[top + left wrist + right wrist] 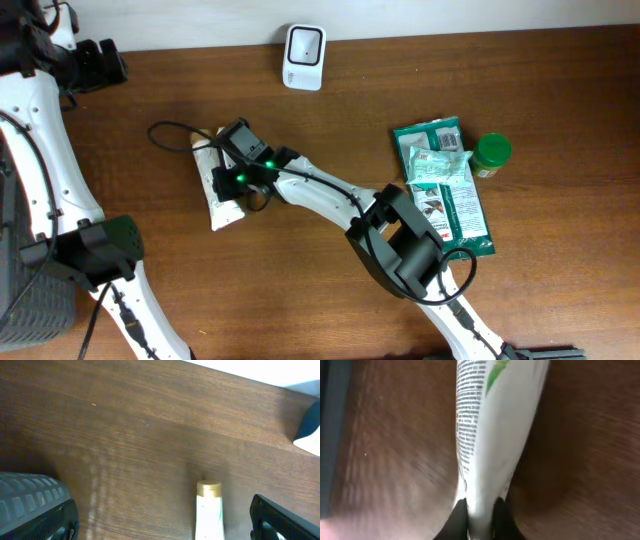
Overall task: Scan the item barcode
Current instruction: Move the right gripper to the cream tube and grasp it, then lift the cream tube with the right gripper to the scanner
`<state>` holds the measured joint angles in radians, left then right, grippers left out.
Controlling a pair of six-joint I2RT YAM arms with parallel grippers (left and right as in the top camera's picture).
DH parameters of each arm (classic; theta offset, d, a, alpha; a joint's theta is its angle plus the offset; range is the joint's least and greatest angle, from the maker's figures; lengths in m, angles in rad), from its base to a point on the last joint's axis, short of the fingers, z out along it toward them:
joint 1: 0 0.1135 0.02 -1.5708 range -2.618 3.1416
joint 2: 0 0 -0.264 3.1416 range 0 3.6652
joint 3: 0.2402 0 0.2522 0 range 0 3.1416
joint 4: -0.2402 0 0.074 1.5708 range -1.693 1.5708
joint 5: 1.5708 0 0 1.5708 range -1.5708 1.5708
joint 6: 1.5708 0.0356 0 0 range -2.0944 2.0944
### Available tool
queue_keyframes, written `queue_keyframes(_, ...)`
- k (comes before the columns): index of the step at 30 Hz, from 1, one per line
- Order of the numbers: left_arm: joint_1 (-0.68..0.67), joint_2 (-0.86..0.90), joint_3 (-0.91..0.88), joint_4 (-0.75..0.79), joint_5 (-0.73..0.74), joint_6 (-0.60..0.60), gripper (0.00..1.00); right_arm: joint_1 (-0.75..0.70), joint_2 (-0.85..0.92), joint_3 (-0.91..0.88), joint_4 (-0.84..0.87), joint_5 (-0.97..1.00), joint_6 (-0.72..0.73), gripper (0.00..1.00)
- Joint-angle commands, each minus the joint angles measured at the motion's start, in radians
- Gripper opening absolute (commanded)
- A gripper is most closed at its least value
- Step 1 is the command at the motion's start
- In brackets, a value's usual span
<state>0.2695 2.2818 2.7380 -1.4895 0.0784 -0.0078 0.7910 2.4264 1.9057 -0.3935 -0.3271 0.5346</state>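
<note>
Right gripper (479, 520) clamps tube (492, 435) end — table (585, 460) wood either side.

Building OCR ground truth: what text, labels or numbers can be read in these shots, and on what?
Nothing is clear enough to quote.
Tube: rows of fine print and a green mark, too blurred to read.
Green packets: printed labels, too small to read.
White scanner: no text visible.
</note>
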Motion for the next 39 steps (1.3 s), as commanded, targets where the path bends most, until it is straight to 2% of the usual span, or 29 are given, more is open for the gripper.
queue_keyframes(1, 0.009, -0.019, 0.004, -0.013, 0.011, -0.010, 0.99, -0.061, -0.025, -0.004, -0.121, -0.144, -0.141, 0.04)
queue_keyframes(4, -0.005, -0.019, 0.004, -0.012, 0.011, -0.010, 0.99, -0.185, -0.071, -0.004, -0.314, -0.290, -0.412, 0.04)
queue_keyframes(6, -0.006, -0.019, 0.003, -0.012, 0.011, -0.010, 0.99, -0.247, -0.069, -0.004, -0.379, -0.290, -0.450, 0.04)
queue_keyframes(8, -0.010, -0.019, -0.010, -0.011, 0.011, -0.010, 0.99, -0.289, -0.069, -0.004, -0.386, -0.290, -0.449, 0.05)
queue_keyframes(11, -0.011, -0.016, -0.032, -0.004, 0.011, -0.010, 0.99, -0.256, -0.055, -0.006, -0.398, -0.289, -0.448, 0.10)
queue_keyframes(12, -0.011, -0.015, -0.042, -0.004, 0.011, -0.010, 0.99, -0.224, -0.042, -0.006, -0.393, -0.251, -0.405, 0.11)
queue_keyframes(13, -0.011, -0.015, -0.055, 0.000, 0.011, -0.010, 0.99, -0.168, -0.021, -0.006, -0.388, -0.111, -0.338, 0.11)
queue_keyframes(15, -0.013, -0.011, -0.058, 0.001, 0.011, -0.010, 0.99, -0.094, 0.006, -0.006, -0.389, 0.032, -0.335, 0.12)
queue_keyframes(18, -0.013, -0.008, -0.058, 0.008, 0.012, -0.010, 0.99, -0.071, 0.018, -0.006, -0.351, 0.039, -0.292, 0.17)
queue_keyframes(20, -0.013, -0.008, -0.058, 0.014, 0.012, -0.010, 1.00, -0.065, 0.054, -0.006, -0.324, -0.040, -0.293, 0.28)
queue_keyframes(21, -0.013, -0.008, -0.058, 0.015, 0.012, -0.010, 0.99, -0.065, 0.064, -0.006, -0.325, -0.048, -0.293, 0.27)
queue_keyframes(22, -0.013, -0.008, -0.058, 0.014, 0.012, -0.010, 0.99, -0.072, 0.064, -0.005, -0.325, -0.076, -0.294, 0.21)
queue_keyframes(23, -0.013, -0.008, -0.058, 0.015, 0.011, -0.010, 0.99, -0.081, 0.058, -0.003, -0.326, -0.117, -0.294, 0.09)
queue_keyframes(24, -0.013, -0.008, -0.058, 0.015, 0.011, -0.010, 0.99, -0.110, 0.041, -0.003, -0.330, -0.158, -0.294, 0.04)
queue_keyframes(27, -0.013, -0.008, -0.058, 0.014, 0.011, -0.010, 0.99, -0.227, -0.050, -0.002, -0.376, -0.220, -0.298, 0.04)
queue_keyframes(31, -0.013, -0.008, -0.058, 0.014, 0.011, -0.010, 0.99, -0.368, -0.215, -0.002, -0.404, -0.415, -0.377, 0.04)
queue_keyframes(33, -0.013, -0.008, -0.058, 0.014, 0.011, -0.010, 0.99, -0.478, -0.314, -0.002, -0.406, -0.612, -0.396, 0.04)
queue_keyframes(35, -0.013, -0.008, -0.058, 0.014, 0.011, -0.010, 0.99, -0.564, -0.383, -0.002, -0.436, -0.677, -0.396, 0.04)
queue_keyframes(39, -0.013, -0.008, -0.058, 0.014, 0.011, -0.010, 0.99, -0.679, -0.508, -0.002, -0.509, -0.686, -0.396, 0.04)
